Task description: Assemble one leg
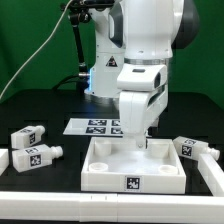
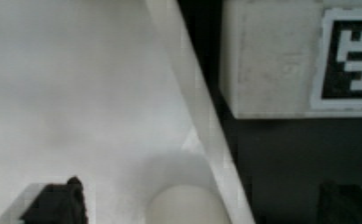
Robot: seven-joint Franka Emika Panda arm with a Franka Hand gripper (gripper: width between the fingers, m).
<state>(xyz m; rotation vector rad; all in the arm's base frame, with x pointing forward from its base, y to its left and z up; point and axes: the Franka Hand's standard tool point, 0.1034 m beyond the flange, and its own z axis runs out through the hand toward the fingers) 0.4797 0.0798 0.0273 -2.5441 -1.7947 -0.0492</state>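
Gripper low over tabletop, far corner, exterior view's right. Jaws wide, clasping nothing. Leg between them. Likely seating step. Next: close, twist.

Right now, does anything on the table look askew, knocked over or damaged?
Nothing looks damaged or spilled. The loose legs lie on their sides at mixed angles on either side of the tabletop, as unassembled parts would. The gripper is down inside the tabletop.

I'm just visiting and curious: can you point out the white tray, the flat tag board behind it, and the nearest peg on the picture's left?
Tabletop [image 1: 105, 180]: exterior view, front wall.
Marker board [image 1: 85, 126]: exterior view, printed top.
Leg [image 1: 38, 156]: exterior view, tagged face.
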